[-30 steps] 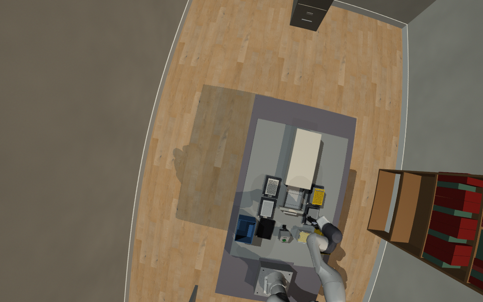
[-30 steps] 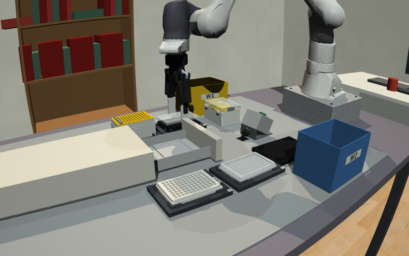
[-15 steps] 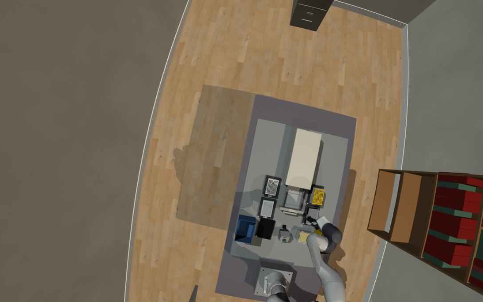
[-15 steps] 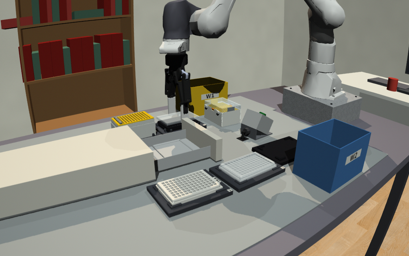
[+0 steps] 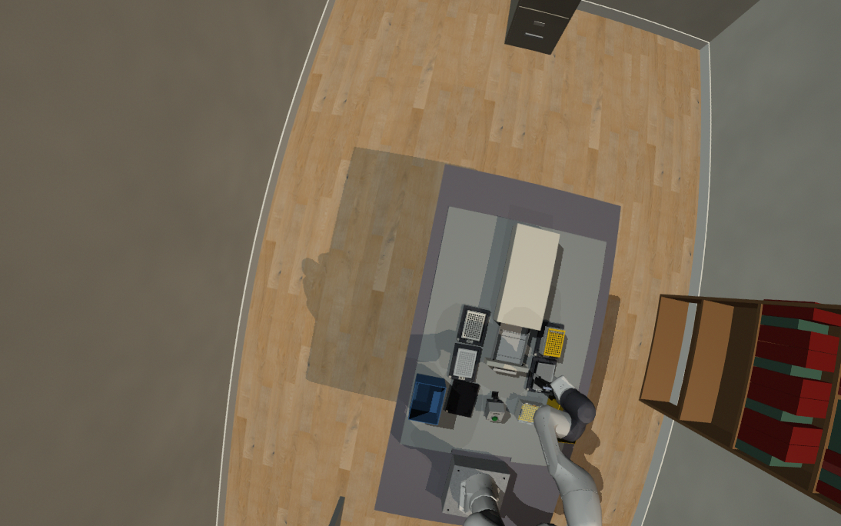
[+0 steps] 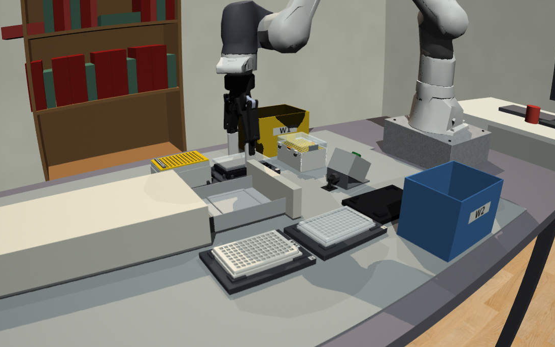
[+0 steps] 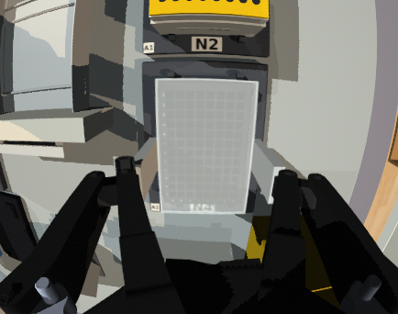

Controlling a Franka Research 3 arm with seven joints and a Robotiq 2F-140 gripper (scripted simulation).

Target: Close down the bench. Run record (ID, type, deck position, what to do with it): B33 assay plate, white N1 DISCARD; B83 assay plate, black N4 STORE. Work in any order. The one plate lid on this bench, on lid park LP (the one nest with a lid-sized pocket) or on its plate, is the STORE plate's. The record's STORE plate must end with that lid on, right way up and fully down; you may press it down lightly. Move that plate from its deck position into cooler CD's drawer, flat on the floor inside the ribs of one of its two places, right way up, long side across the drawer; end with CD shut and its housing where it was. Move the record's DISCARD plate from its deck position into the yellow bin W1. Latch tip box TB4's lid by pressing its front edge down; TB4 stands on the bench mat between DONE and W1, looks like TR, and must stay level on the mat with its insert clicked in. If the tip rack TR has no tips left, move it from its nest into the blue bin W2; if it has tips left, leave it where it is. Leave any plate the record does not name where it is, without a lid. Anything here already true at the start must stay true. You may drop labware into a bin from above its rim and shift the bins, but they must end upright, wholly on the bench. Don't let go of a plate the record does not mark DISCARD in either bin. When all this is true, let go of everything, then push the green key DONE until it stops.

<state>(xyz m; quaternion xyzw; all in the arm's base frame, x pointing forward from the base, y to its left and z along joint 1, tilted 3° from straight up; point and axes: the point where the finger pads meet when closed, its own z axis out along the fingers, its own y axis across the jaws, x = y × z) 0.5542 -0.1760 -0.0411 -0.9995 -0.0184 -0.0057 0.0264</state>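
Note:
My gripper (image 5: 549,388) (image 6: 241,155) (image 7: 204,151) is shut on the clear plate lid (image 6: 231,161) (image 7: 205,115), a finger at each long side. The lid is level above nest N4; blurred wells and the N4 label show through it. The gap to the black plate beneath is hard to judge. The drawer (image 6: 236,199) (image 7: 40,50) of cooler CD (image 5: 528,274) (image 6: 90,215) is open. A white plate (image 5: 473,324) (image 6: 255,252) and a paler plate (image 5: 465,361) (image 6: 335,224) sit in nests with unreadable labels. Yellow rack TR (image 5: 554,341) (image 6: 180,159) has grey marks at one end.
Tip box TB4 (image 5: 529,411) (image 6: 301,150) has a clear lid; its latch state is unclear. Yellow bin W1 (image 6: 266,142) stands behind my gripper. Key housing DONE (image 6: 344,166), the black lid park (image 5: 461,397) (image 6: 372,202) and blue bin W2 (image 5: 427,398) (image 6: 430,219) stand opposite.

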